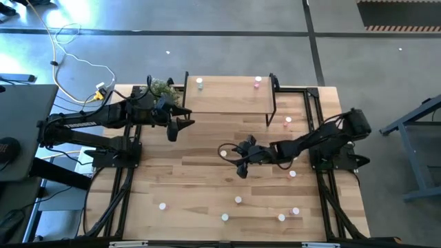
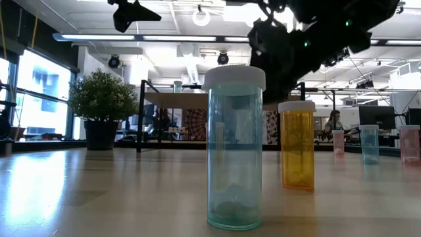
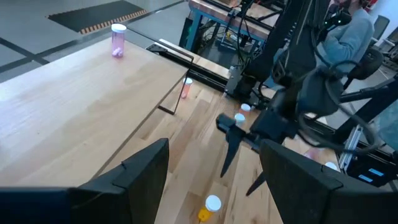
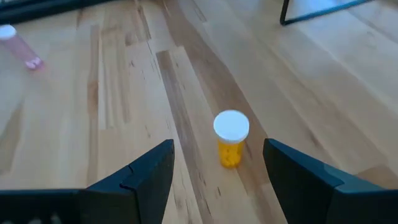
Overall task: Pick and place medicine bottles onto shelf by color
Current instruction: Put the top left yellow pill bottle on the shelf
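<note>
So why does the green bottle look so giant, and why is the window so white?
In the low view the green bottle stands nearest the camera, so it looms large, while the orange bottle behind looks smaller; the window on the left glares white, and the far bottles look soft.

We are seeing the shelf point(image 1: 227, 96) carrying only two bottles at its far edge, a pale one point(image 1: 200, 83) and a pink one point(image 1: 257, 83), leaving its board largely open. Its black legs point(image 1: 273, 103) are bounding the space beneath. The right gripper point(image 1: 242, 160), jaws wide, is hanging over open surface point(image 1: 186, 186); an orange bottle point(image 4: 231, 138) is standing between its fingers' line. The left gripper point(image 1: 180, 126) is hovering beside the shelf's left end.
</note>
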